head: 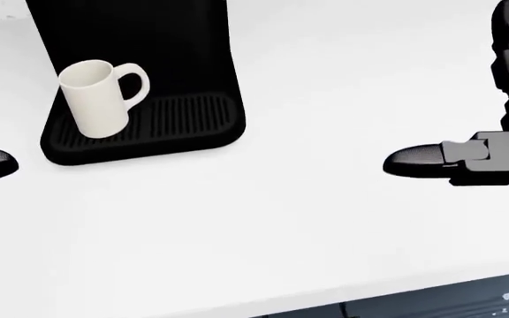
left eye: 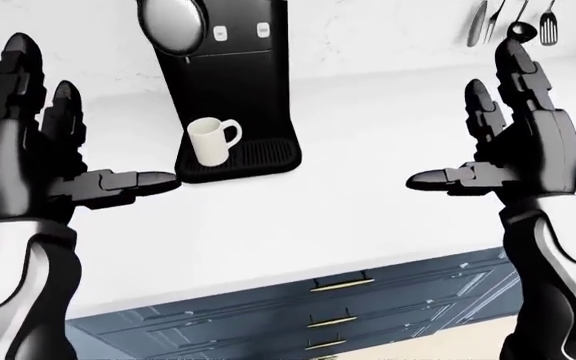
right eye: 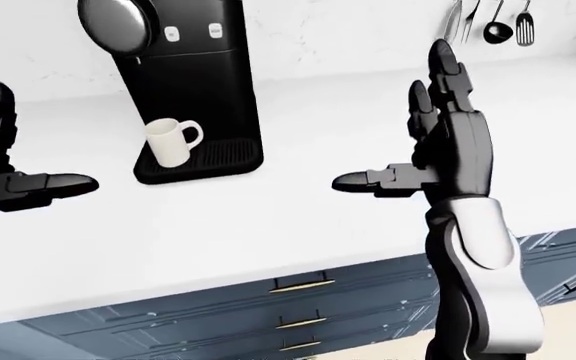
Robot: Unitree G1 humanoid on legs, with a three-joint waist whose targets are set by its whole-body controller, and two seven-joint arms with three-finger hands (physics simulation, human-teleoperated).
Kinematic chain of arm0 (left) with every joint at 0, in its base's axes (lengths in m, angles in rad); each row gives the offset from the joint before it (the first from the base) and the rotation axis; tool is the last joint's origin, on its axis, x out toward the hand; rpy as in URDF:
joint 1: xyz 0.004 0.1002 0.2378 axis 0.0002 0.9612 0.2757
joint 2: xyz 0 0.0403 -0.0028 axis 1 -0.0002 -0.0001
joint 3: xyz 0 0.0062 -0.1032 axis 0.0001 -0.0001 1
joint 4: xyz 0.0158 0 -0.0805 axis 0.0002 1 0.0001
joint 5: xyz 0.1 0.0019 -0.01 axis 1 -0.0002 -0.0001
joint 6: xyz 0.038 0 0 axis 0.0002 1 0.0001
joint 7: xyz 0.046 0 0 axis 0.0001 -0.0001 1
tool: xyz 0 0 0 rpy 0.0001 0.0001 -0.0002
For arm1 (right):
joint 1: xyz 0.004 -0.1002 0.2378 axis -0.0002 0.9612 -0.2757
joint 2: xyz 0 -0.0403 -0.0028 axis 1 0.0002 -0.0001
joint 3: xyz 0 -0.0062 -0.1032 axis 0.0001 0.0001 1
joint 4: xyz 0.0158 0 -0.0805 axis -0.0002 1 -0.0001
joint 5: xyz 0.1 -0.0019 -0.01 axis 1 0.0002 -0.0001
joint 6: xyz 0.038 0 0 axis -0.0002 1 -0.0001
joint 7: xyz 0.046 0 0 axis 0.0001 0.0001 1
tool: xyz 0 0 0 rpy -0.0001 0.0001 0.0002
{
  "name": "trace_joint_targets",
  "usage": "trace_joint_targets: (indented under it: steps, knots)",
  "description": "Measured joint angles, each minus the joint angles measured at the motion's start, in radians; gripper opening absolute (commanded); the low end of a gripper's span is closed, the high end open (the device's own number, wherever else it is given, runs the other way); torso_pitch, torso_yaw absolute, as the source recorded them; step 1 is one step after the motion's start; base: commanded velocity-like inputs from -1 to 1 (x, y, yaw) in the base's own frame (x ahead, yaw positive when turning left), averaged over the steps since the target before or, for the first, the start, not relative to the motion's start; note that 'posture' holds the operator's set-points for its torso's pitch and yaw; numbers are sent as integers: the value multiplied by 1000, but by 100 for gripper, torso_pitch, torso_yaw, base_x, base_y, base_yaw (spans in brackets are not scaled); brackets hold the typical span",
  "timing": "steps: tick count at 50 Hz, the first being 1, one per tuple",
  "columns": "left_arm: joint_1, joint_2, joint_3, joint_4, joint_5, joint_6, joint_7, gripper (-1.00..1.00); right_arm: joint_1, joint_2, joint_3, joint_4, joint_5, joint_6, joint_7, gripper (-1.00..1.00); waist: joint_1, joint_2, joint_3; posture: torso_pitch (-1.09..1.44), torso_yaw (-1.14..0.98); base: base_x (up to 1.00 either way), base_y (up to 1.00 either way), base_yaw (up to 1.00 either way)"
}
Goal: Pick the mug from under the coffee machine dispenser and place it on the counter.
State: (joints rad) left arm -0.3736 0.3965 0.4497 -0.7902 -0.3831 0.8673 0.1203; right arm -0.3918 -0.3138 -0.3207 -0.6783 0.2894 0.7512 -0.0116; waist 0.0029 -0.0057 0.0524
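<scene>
A white mug stands upright on the drip tray of a black coffee machine, handle to the right; it also shows in the head view. My left hand is open, fingers up, thumb pointing right, left of and nearer than the mug. My right hand is open, fingers up, thumb pointing left, well to the right of the machine. Neither hand touches anything.
The white counter spreads between the hands. Utensils hang on the wall at top right. Blue drawers with brass handles lie below the counter edge.
</scene>
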Motion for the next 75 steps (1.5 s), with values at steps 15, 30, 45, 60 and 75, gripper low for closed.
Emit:
trace_joint_targets:
  steps: [15,30,45,60,75]
  knots:
    - [-1,8,12,-4,-1,3,9,100,1,7,9,-5,2,10,10,100,5,31,-12,0,0,13,0,0]
    - [-2,-2,0,1,-22,17,8,100,3,13,6,28,-9,21,-6,100,2,12,-3,0,0,3,0,0]
    - [18,-3,35,58,-211,98,151,100,-13,-4,7,30,-15,30,-32,100,-4,7,-6,0,0,0,0,0]
    - [-48,-19,-63,225,-94,34,107,100,-31,-9,0,26,14,61,-40,100,4,5,-9,0,0,0,0,0]
    - [-194,-15,-130,322,-105,58,123,100,-37,-21,-6,35,18,62,-43,100,3,6,-12,0,0,0,0,0]
